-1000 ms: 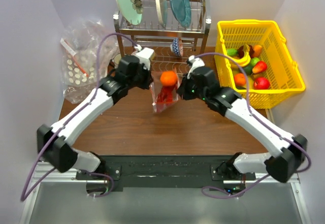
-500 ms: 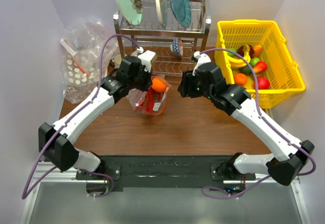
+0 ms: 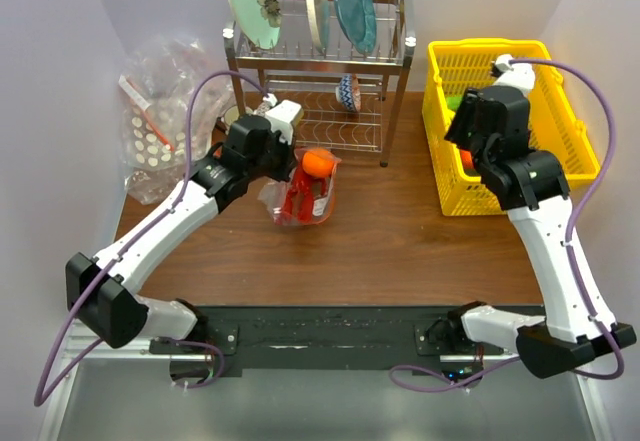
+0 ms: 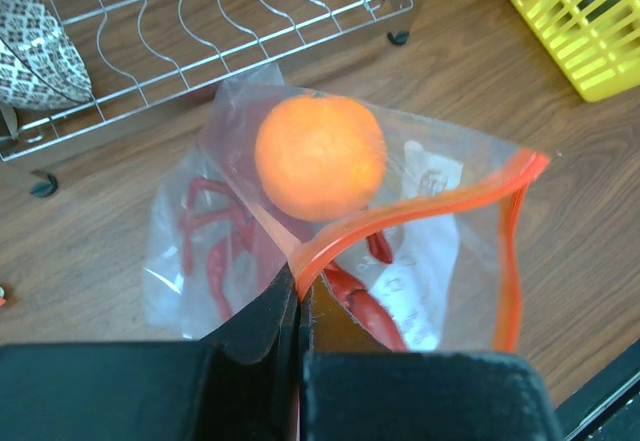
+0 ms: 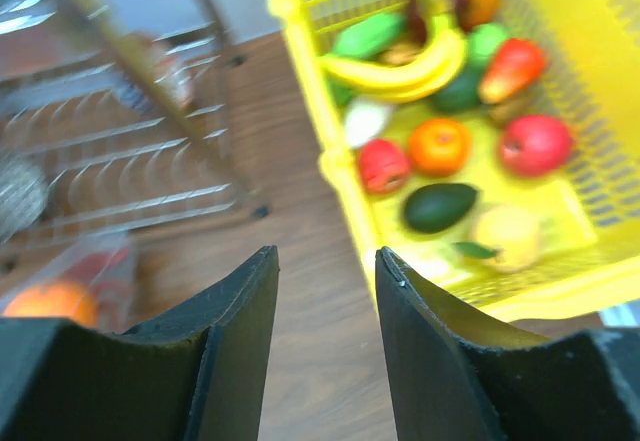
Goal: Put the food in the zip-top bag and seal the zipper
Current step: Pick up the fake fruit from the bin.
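The clear zip-top bag (image 3: 300, 196) hangs above the brown table in front of the dish rack, its mouth held open. Inside it are the red lobster (image 3: 298, 199) and the round orange (image 3: 317, 162). My left gripper (image 3: 283, 166) is shut on the bag's orange-red zipper rim (image 4: 400, 223). The left wrist view shows the orange (image 4: 320, 156) and the lobster (image 4: 215, 231) through the plastic. My right gripper (image 5: 325, 256) is open and empty, above the left edge of the yellow basket (image 3: 580, 151). A dark green fruit (image 5: 440, 206) lies in that basket.
A metal dish rack (image 3: 320, 71) with plates stands at the back centre. A heap of clear white-dotted bags (image 3: 165, 126) sits at the back left. The yellow basket (image 5: 300, 91) holds a banana, apples, an orange and other toy foods.
My right arm has swung from the bag up and right to the yellow basket. My left gripper has kept its hold on the bag, which has settled slightly lower and left.
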### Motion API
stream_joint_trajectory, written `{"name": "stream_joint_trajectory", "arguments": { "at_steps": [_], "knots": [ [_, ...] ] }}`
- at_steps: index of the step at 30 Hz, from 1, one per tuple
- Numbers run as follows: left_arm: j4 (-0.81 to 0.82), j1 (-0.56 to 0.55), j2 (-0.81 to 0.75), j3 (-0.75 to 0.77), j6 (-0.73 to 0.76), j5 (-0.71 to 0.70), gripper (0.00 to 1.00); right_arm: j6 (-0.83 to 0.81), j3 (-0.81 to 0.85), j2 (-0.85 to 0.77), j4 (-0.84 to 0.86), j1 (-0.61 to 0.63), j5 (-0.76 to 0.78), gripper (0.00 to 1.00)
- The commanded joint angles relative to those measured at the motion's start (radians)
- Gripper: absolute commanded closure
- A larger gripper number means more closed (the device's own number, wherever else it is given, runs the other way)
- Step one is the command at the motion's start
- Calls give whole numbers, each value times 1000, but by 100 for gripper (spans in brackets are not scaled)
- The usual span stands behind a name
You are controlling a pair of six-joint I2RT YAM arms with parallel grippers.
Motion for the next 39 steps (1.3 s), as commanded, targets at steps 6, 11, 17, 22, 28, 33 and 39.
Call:
{"name": "stream_joint_trajectory", "arguments": {
  "at_steps": [6, 11, 17, 22, 28, 33, 39],
  "knots": [
    [150, 6, -49, -87, 0, 60, 100, 16, 8, 137, 66, -318, -36, 57],
    [182, 6, -51, -127, -18, 120, 100, 77, -1, 231, 96, -413, -128, 55],
    [181, 7, -55, -132, -17, 112, 100, 150, -72, 360, 176, -488, -289, 49],
    [179, 7, -60, -135, -12, 97, 100, 174, -122, 426, 245, -495, -338, 27],
    [181, 9, -58, -138, -11, 89, 100, 183, -144, 515, 290, -499, -375, 18],
    [181, 9, -52, -138, -9, 85, 100, 265, -204, 546, 328, -519, -367, 8],
    [181, 10, -47, -138, -8, 82, 100, 392, -262, 599, 330, -539, -343, 13]
  ]
}}
